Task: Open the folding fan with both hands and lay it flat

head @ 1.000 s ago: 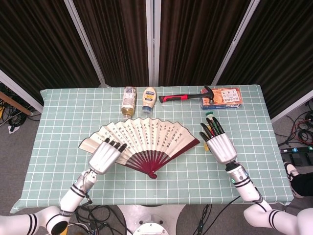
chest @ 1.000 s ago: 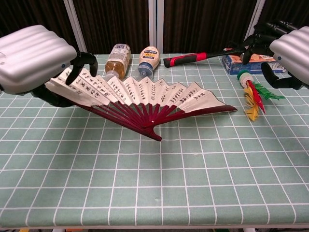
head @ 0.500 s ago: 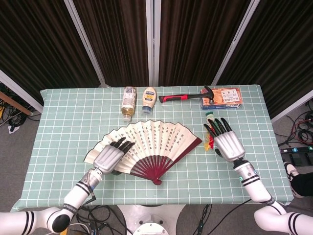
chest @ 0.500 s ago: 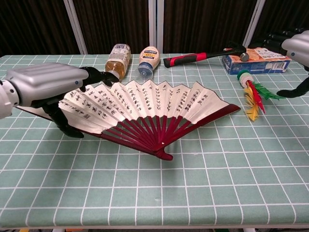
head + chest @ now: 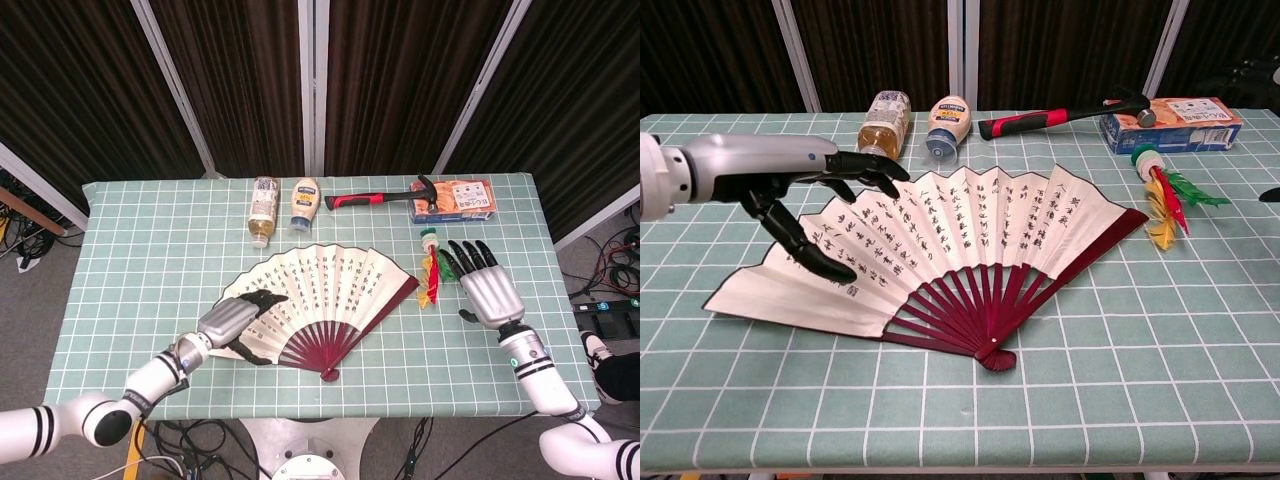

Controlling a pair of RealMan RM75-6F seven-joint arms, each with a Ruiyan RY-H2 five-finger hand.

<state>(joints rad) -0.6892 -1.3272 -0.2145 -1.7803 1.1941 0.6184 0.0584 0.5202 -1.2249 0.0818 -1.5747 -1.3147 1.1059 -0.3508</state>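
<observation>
The left hand (image 5: 790, 195) hovers over the left part of the folding fan (image 5: 940, 250), fingers spread and holding nothing; whether the thumb below touches the paper I cannot tell. The right hand (image 5: 490, 292) is open too, fingers apart, well to the right of the fan and gripping nothing. The fan lies spread wide on the table (image 5: 130, 250), its pivot toward the robot and its paper arc toward the far edge.

It looks light and easily damaged: thin paper leaf that could crease or tear, stiff dark-red ribs that take the load. The outer guard sticks are the sensible places to grasp or press, not the leaf.

Beyond the fan: two bottles (image 5: 263, 209), one hammer (image 5: 380, 197), one box (image 5: 463, 199). Right of the fan: one feathered shuttlecock (image 5: 1162, 195). One fan in all.
</observation>
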